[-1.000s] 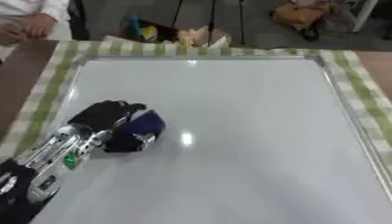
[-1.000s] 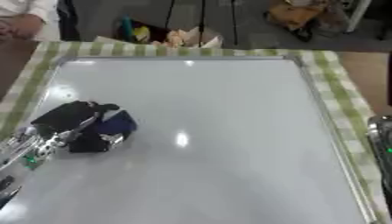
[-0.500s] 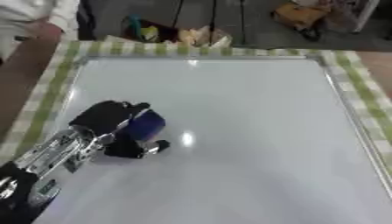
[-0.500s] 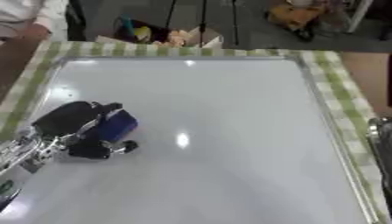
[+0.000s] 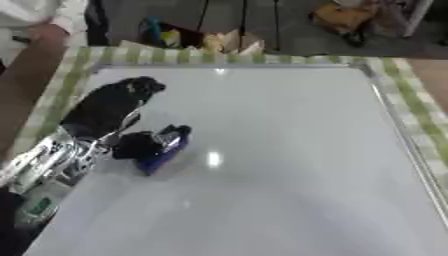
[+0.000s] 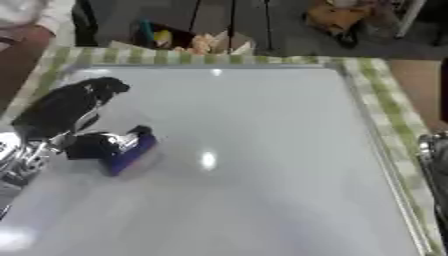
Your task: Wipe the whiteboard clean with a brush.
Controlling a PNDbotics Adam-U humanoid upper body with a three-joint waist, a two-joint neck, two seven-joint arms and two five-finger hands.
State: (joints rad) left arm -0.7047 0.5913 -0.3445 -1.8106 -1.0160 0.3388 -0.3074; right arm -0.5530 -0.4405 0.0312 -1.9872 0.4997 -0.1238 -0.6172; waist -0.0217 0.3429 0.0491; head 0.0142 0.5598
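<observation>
A blue brush (image 5: 164, 147) lies on the left part of the whiteboard (image 5: 289, 165), angled so that its far end points up and to the right. The robot's left hand (image 5: 105, 107) rests over the board just to the left of it: the black fingers (image 5: 138, 86) stretch toward the far edge, angled to the right, clear of the brush, while the thumb side (image 5: 131, 145) sits against the brush's near end. Whether the thumb is curled round the brush cannot be told. The silver forearm (image 5: 48, 162) runs back to the lower-left corner, along the board's left edge.

To the right of the brush the white surface runs bare to the metal frame (image 5: 398, 122) on the right edge, and bare again toward the near edge; a ceiling light glints just beside the brush. The board lies on a green-and-white checked cloth (image 5: 420, 102), which shows as a strip along the far, left and right sides. A brown tabletop (image 5: 22, 92) lies beyond the cloth on the left. In the right eye view, a silver part of the robot (image 6: 435, 165) shows at the right edge, off the board; no right hand can be made out.
</observation>
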